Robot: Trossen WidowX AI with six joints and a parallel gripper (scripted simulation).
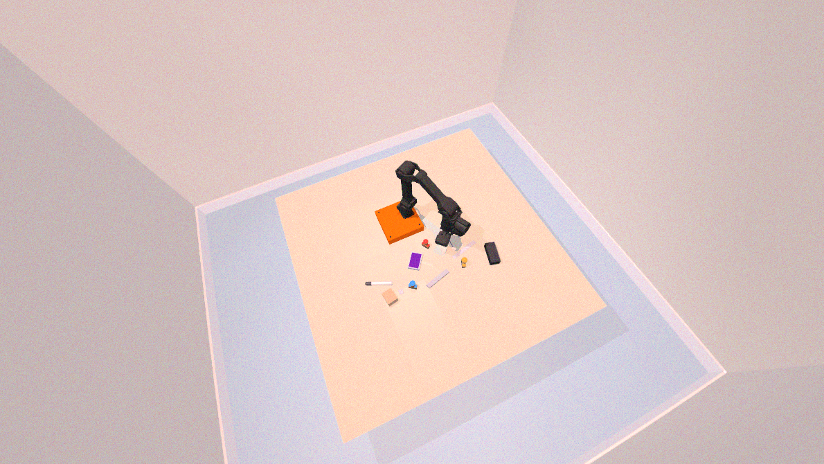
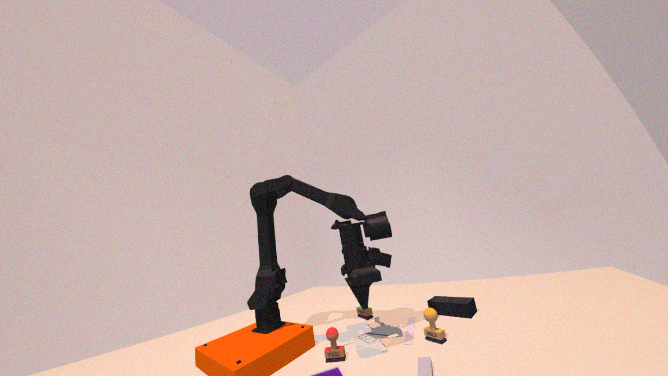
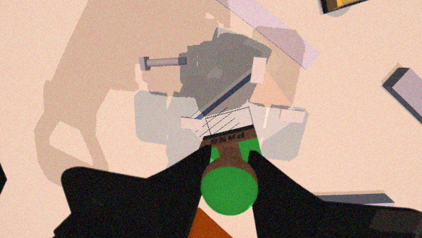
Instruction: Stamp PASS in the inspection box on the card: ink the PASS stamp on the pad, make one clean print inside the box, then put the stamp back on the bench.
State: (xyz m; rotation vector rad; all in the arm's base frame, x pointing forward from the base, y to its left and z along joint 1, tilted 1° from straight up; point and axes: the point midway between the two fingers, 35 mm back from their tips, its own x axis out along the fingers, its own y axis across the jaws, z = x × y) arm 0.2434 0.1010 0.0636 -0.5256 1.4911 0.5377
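Observation:
My gripper (image 3: 229, 154) (image 2: 365, 306) is shut on the green-topped PASS stamp (image 3: 229, 192) (image 2: 364, 312). The stamp hangs upright above the bench, its dark face down and hidden. The pale card (image 3: 261, 115) lies below, with tape at its corners and a blue stripe. In the wrist view the stamp's base overlaps the near side of the outlined inspection box (image 3: 228, 112). Thin diagonal lines cross the box and the card beside it. No print shows in the visible part of the box. The purple ink pad (image 1: 415, 261) (image 2: 329, 372) lies apart from the stamp.
The red FAIL stamp (image 1: 425, 243) (image 2: 334, 353), yellow HOLD stamp (image 1: 463, 262) (image 2: 433, 333) and blue stamp (image 1: 413, 284) stand around. A bolt (image 3: 164, 61), pale strip (image 3: 271, 28), grey bar (image 1: 437, 278), black block (image 1: 491, 253), marker (image 1: 380, 282) and wooden block (image 1: 389, 296) lie about.

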